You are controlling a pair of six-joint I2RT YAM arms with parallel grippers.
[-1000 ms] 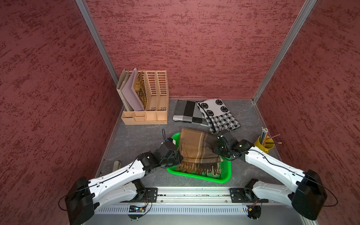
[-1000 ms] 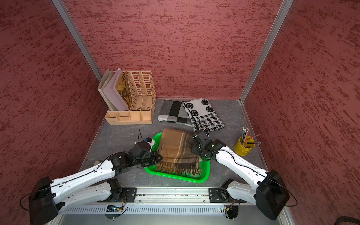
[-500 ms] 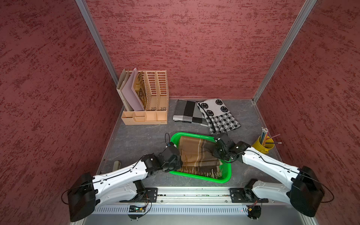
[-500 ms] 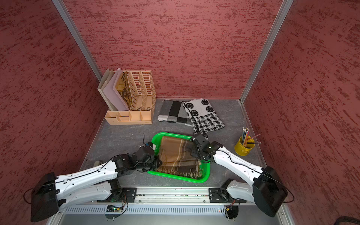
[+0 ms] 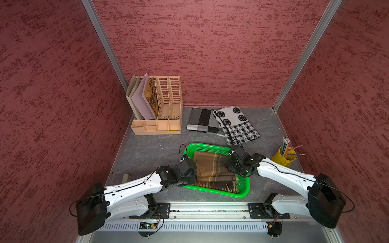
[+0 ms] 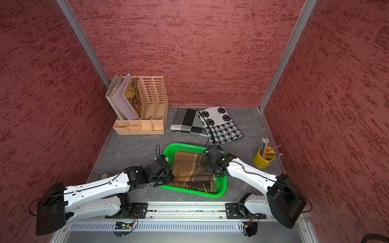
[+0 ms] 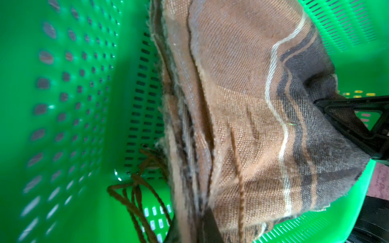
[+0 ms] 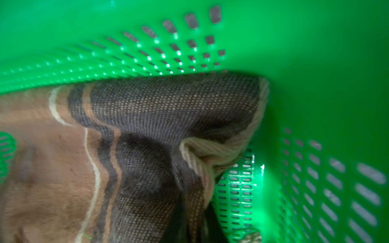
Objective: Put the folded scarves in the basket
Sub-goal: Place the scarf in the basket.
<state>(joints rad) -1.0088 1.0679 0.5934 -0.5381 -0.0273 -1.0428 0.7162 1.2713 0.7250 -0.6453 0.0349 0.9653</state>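
While the scarf (image 5: pixel 212 168) lies folded inside the basket (image 5: pixel 207 145), at the near middle of the table (image 5: pixel 147 151), an arm reaches in from each side. The left claw (image 5: pixel 194 174) sits at the scarf's left edge, pressed together on the cloth. In the left wrist view the layered edge runs down between its dark fingers (image 7: pixel 209 227). The right claw (image 5: pixel 231 166) is at the scarf's right edge, close to the basket's right wall. It touches the dark stripe, nearly closed, but I cannot tell whether it pinches or is starting to open. Fringe (image 5: pixel 219 186) shows at the scarf's near end. An organizer (image 5: pixel 162 109) stands far left. A checked cloth (image 5: pixel 202 122) and a dotted cloth (image 5: pixel 237 124) lie beyond the basket, and a yellow cup (image 5: pixel 283 158) of pencils stands to its right
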